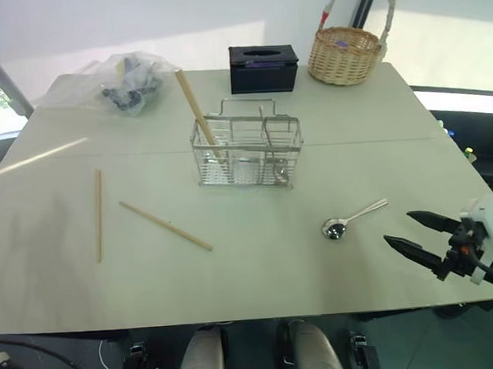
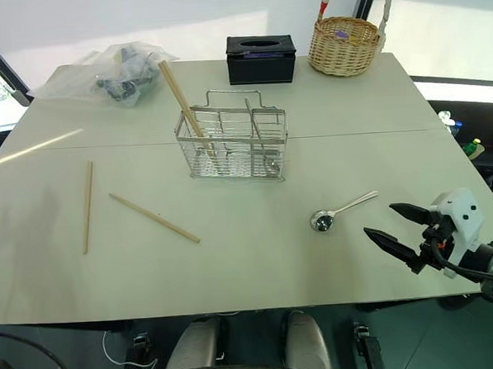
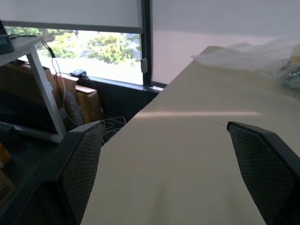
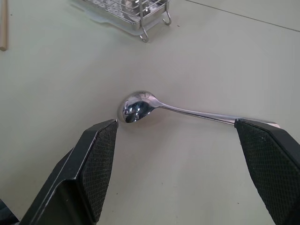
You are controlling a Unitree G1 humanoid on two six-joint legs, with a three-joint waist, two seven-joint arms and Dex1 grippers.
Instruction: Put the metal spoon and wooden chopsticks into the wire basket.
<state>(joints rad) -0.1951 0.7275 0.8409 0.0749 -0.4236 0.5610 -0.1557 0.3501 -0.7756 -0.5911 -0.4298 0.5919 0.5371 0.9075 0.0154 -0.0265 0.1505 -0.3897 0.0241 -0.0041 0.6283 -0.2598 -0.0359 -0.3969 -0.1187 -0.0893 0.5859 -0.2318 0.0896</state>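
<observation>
On the desk (image 1: 259, 266), the metal spoon (image 1: 352, 219) lies just ahead of the right gripper (image 1: 410, 230), its jaws spread and empty. Two chopsticks lean in the wire basket (image 1: 248, 151); two wooden chopsticks (image 1: 164, 226) lie left. The left gripper (image 3: 173, 173) seems spread over the desk's edge.

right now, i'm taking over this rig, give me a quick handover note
Left gripper: open, holding nothing, off the table's left edge.
Right gripper: open, holding nothing, just right of the metal spoon.
Wire basket stands mid-table, with two wooden chopsticks leaning in its left end.
Done: those two chopsticks and a metal spoon.
Left: the other spoon, lying flat on the table, and two chopsticks on the table's left, one straight, one diagonal.
</observation>
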